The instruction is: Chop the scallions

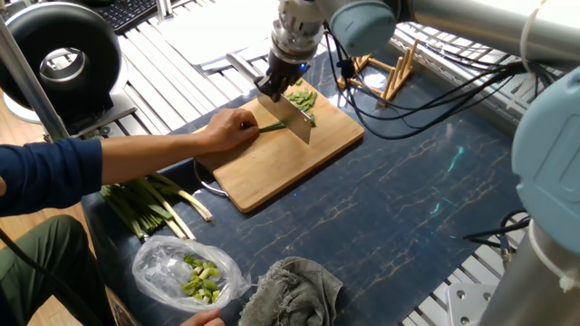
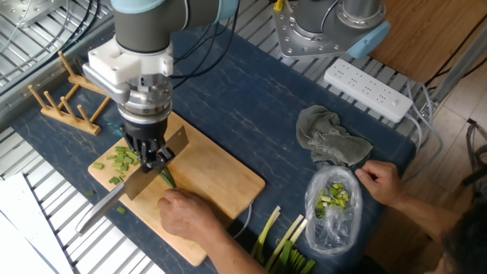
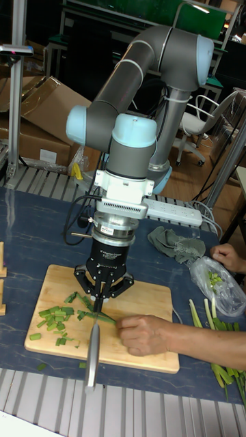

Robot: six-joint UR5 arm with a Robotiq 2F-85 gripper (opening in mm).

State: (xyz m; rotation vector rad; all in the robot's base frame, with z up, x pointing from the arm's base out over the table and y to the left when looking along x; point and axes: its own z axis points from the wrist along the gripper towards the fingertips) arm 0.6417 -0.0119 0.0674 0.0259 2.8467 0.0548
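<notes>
Fingers: the gripper (image 2: 154, 154) is closed on one knife (image 2: 131, 188), blade set across the stalks for cutting.
Scallions (image 1: 275, 127): laid on the cutting board (image 1: 281, 158), pinned by one hand (image 1: 228, 130) against rolling.
Cut bits (image 3: 56, 321): one pile, beyond the blade.
Spare bundle (image 1: 152, 203): one, on the table.

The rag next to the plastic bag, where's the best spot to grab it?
Grab the rag at its bunched-up top fold, coming straight down from above. It lies crumpled in a soft heap on the table, so the raised wrinkles likely give fingers something to pinch. Its flat edges hug the surface. The bag touches its near side.
</notes>
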